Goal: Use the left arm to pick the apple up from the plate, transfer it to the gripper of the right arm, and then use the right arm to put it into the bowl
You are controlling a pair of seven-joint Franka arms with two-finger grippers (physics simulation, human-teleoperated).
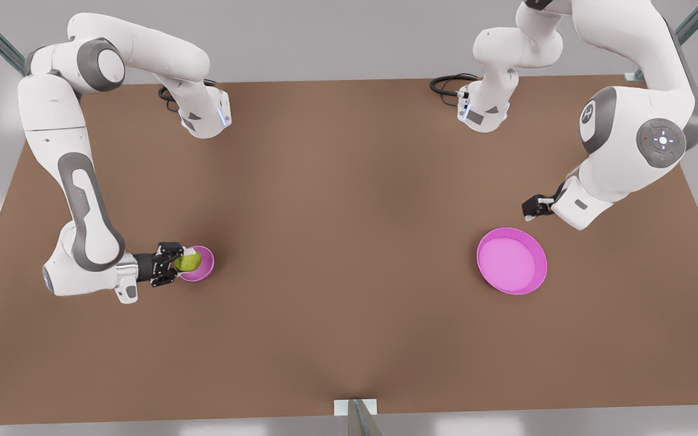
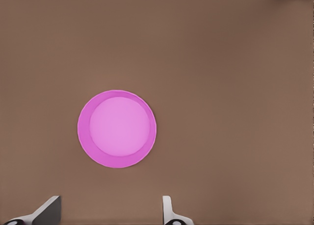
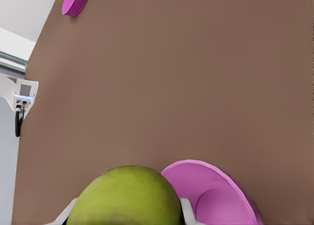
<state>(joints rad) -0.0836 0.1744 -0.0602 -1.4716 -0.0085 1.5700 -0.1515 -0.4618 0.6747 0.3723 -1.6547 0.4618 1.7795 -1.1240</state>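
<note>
At the front view's left, my right gripper (image 1: pixel 180 262) is shut on the yellow-green apple (image 1: pixel 189 261) and holds it over the left rim of the small pink bowl (image 1: pixel 206 266). In the right wrist view the apple (image 3: pixel 125 198) sits between the white fingers (image 3: pixel 187 210) of the right gripper (image 3: pixel 127 216), with the bowl (image 3: pixel 216 195) just beyond it. My left gripper (image 1: pixel 534 207) waits at the front view's right, above and beside the wide pink plate (image 1: pixel 511 260). The left wrist view looks down on the bare plate (image 2: pixel 117 129), and the left gripper (image 2: pixel 108 211) is open.
The brown table (image 1: pixel 349 212) carries both arm bases (image 1: pixel 203 115) (image 1: pixel 485 109) with black cables along its far edge. A metal post (image 1: pixel 358 418) stands at the near edge. The plate (image 3: pixel 74 0) lies far off in the right wrist view.
</note>
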